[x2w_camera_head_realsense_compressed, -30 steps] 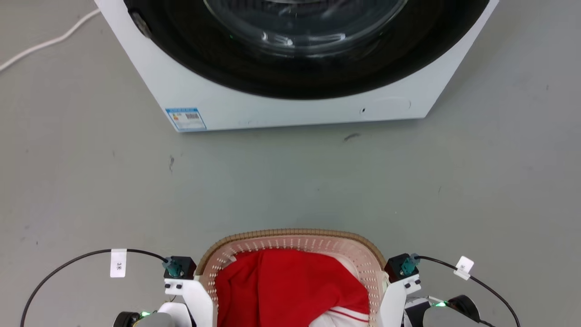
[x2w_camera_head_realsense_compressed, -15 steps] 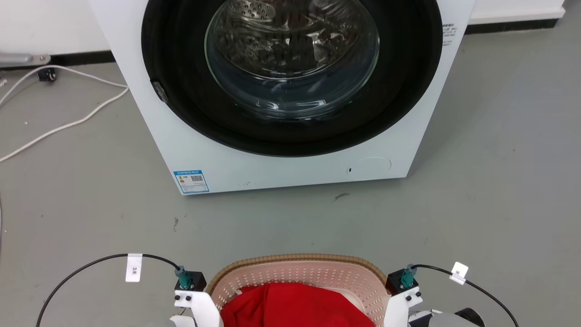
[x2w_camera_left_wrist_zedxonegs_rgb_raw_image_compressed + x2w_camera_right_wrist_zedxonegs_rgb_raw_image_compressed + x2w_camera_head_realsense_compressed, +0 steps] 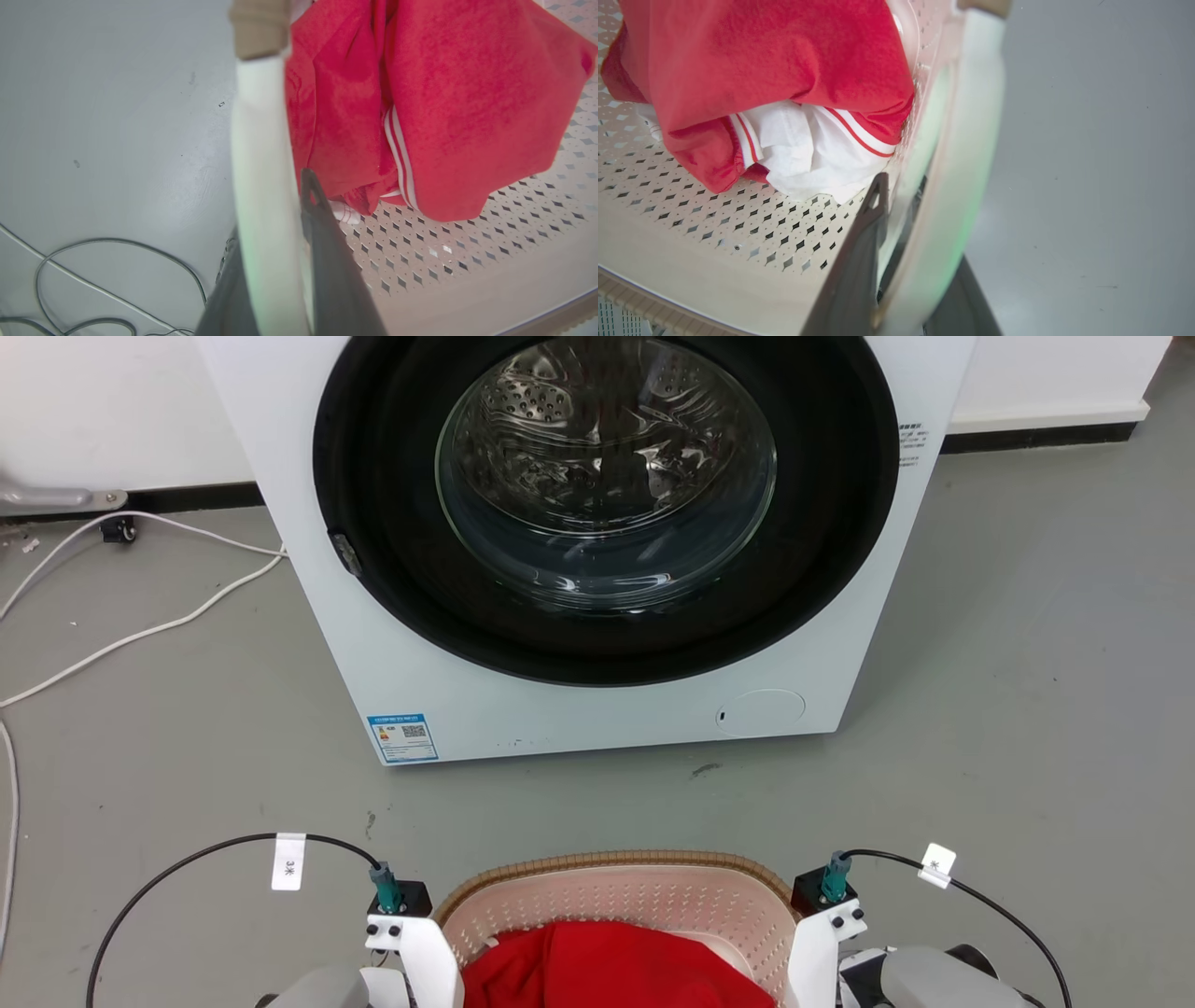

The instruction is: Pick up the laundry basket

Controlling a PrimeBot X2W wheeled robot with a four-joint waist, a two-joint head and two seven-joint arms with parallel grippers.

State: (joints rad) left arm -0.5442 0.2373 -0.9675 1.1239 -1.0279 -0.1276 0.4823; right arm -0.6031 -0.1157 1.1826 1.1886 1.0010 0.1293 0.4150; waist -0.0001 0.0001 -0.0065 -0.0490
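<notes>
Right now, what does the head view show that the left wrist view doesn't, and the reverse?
The head view adds the washer ahead, its round glass door, a blue label at its lower corner and a white cable on the floor. The left wrist view adds the left gripper, its dark fingers on either side of a white handle, and white stripes along a hem. Both share the laundry basket with its perforated wall and the red garment inside it.
</notes>
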